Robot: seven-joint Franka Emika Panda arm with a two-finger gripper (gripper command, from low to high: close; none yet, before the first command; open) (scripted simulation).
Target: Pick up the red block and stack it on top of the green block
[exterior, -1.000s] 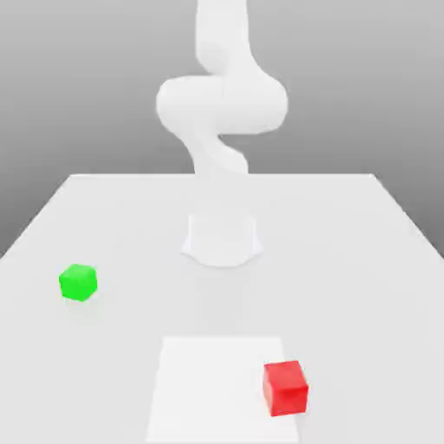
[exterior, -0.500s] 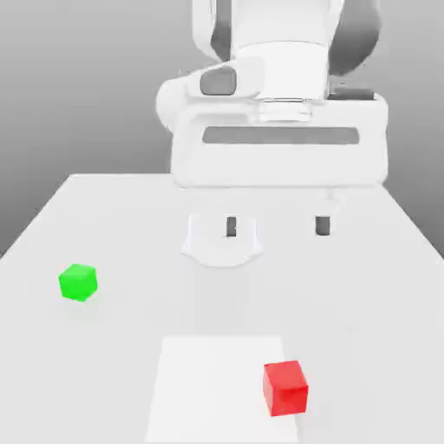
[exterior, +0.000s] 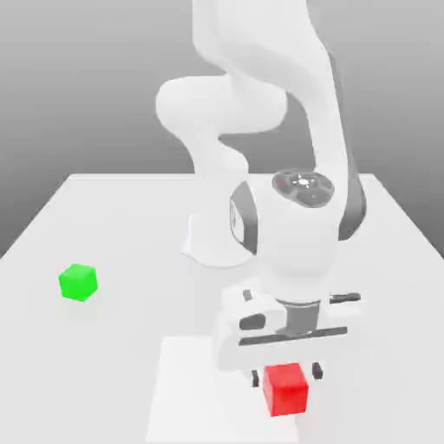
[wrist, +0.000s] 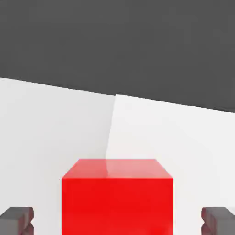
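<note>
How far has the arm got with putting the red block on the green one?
Already done: the end effector has reached the red block.
In hand: its fingers stand open on both sides of the block, with gaps visible, so the grip isn't made.
Left: grasping, lifting and stacking; the green block sits apart on the table, nothing on top.

There are two cubes, one red (exterior: 285, 389) and one green (exterior: 78, 283), one arm (exterior: 295, 234), one surface (exterior: 104, 364) and one white panel (exterior: 208, 395).
</note>
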